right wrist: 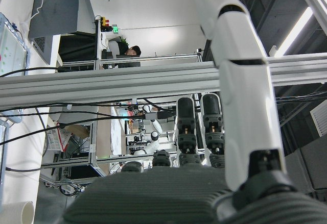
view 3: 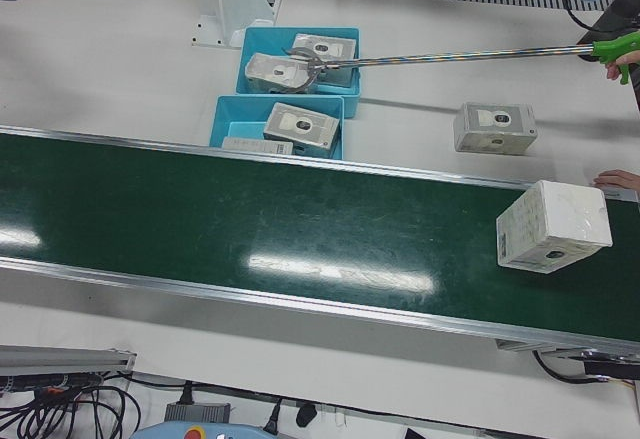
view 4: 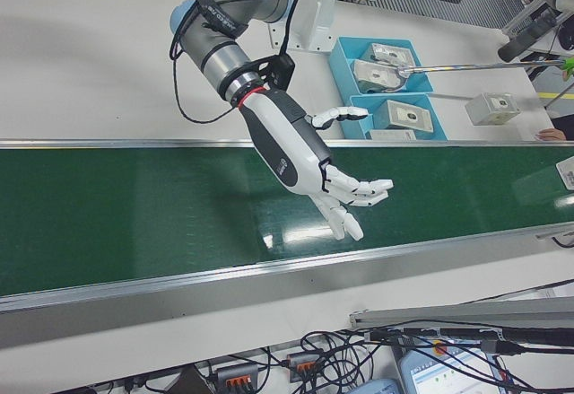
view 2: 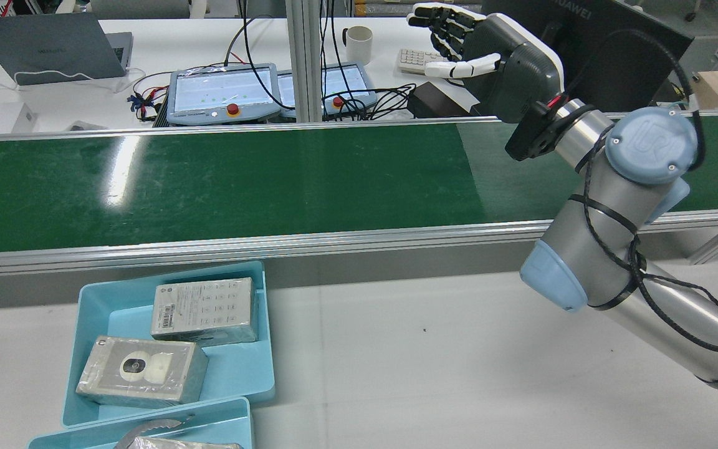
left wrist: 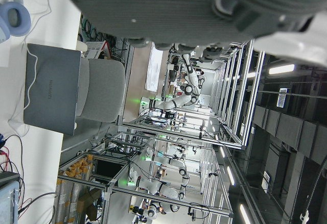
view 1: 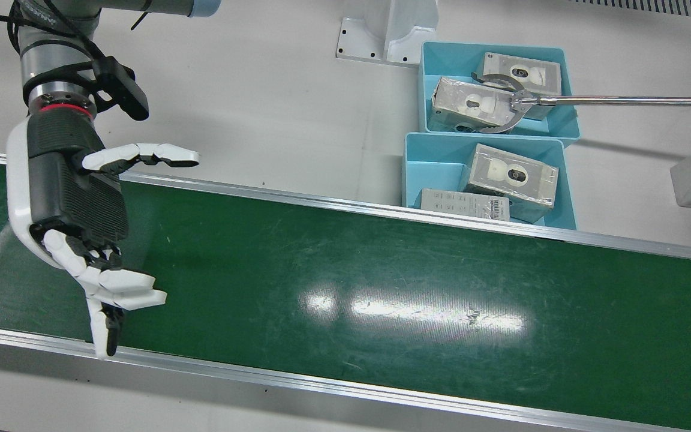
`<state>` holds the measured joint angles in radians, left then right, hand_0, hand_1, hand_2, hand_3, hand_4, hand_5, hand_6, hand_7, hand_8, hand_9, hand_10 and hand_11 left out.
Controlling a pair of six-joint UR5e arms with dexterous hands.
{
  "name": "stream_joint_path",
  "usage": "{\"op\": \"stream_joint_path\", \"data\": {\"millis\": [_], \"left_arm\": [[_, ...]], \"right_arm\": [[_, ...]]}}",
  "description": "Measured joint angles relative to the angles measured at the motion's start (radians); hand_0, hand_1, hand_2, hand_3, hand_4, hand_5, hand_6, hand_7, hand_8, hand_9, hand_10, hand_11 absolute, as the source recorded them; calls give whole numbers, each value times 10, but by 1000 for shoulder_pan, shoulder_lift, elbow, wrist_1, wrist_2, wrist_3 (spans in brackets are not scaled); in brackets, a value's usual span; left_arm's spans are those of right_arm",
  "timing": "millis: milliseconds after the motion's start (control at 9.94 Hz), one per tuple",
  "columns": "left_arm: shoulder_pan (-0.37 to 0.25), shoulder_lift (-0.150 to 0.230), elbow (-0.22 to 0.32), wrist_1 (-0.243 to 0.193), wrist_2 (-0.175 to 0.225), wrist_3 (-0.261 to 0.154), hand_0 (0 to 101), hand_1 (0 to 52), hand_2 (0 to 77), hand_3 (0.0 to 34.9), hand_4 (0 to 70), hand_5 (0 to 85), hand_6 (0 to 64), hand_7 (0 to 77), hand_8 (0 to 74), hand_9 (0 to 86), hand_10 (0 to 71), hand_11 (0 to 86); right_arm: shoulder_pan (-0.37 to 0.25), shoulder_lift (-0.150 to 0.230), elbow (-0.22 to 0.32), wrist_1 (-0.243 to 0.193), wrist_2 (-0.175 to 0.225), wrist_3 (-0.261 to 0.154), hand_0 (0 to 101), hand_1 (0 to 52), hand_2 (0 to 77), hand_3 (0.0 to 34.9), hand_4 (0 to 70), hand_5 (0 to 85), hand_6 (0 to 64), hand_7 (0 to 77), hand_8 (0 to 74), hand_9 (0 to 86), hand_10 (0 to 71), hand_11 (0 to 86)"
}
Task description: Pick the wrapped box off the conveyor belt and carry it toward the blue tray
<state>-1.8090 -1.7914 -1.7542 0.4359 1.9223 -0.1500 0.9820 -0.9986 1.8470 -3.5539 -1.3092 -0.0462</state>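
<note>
right hand (view 1: 75, 228) spread over conveyor belt (view 1: 345, 270), empty; wrapped box (view 3: 553, 226) far down the belt, well apart.
looked light, stiff, film-slick; best taken across opposite flat faces. blue tray (view 1: 435, 165) beside the belt, two boxes inside. "huawei" read on monitor (view 2: 608, 37) and laptop (view 2: 47, 47). left hand's state: open, empty.

The left robot hand (left wrist: 204, 9) shows as a blurred palm edge. The rear view's bottom edge cuts off the nearer blue tray (view 2: 222, 418).
</note>
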Motion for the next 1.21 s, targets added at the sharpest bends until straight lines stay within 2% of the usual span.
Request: {"op": "stream_joint_path", "data": {"millis": [101, 201, 302, 402, 503, 604, 905, 1006, 1207], "left_arm": [[0, 0, 0, 0, 0, 0, 0, 0, 11, 0, 0, 5, 0, 5, 5, 0, 5, 5], [0, 0, 0, 0, 0, 0, 0, 0, 5, 0, 0, 5, 0, 5, 5, 0, 5, 0], [0, 0, 0, 0, 0, 0, 0, 0, 11, 0, 0, 5, 0, 5, 5, 0, 5, 0], [0, 0, 0, 0, 0, 0, 0, 0, 11, 0, 0, 5, 0, 5, 5, 0, 5, 0], [0, 0, 0, 0, 0, 0, 0, 0, 5, 0, 0, 5, 0, 5, 5, 0, 5, 0], [0, 0, 0, 0, 0, 0, 0, 0, 11, 0, 0, 11, 0, 5, 5, 0, 5, 0], [0, 0, 0, 0, 0, 0, 0, 0, 5, 0, 0, 11, 0, 5, 5, 0, 5, 0], [0, 0, 0, 0, 0, 0, 0, 0, 5, 0, 0, 11, 0, 5, 5, 0, 5, 0], [0, 0, 0, 0, 0, 0, 0, 0, 5, 0, 0, 5, 0, 5, 5, 0, 0, 5]], "right_arm": [[15, 0, 36, -19, -12, 1, 523, 202, 191, 28, 224, 235, 71, 262, 5, 49, 0, 16], [20, 1, 59, -38, -20, 1, 524, 202, 202, 63, 213, 240, 87, 273, 5, 49, 0, 16], [16, 0, 80, -51, -26, 1, 540, 251, 229, 88, 213, 262, 98, 295, 5, 54, 0, 16], [10, 0, 92, -58, -28, 1, 553, 251, 240, 116, 202, 256, 98, 295, 5, 54, 0, 16], [7, -1, 100, -62, -29, -1, 557, 245, 245, 111, 191, 256, 71, 278, 5, 49, 0, 16], [12, -8, 105, -63, -30, -3, 547, 229, 256, 112, 196, 267, 93, 295, 5, 49, 0, 16], [34, -53, 99, -59, -29, -12, 546, 224, 240, 102, 213, 267, 93, 300, 5, 65, 0, 16], [44, -61, 101, -58, -29, -13, 516, 185, 175, 72, 213, 240, 98, 289, 5, 65, 0, 16], [59, -69, 104, -58, -30, -13, 515, 185, 175, 59, 213, 240, 98, 289, 5, 65, 0, 16]]}}
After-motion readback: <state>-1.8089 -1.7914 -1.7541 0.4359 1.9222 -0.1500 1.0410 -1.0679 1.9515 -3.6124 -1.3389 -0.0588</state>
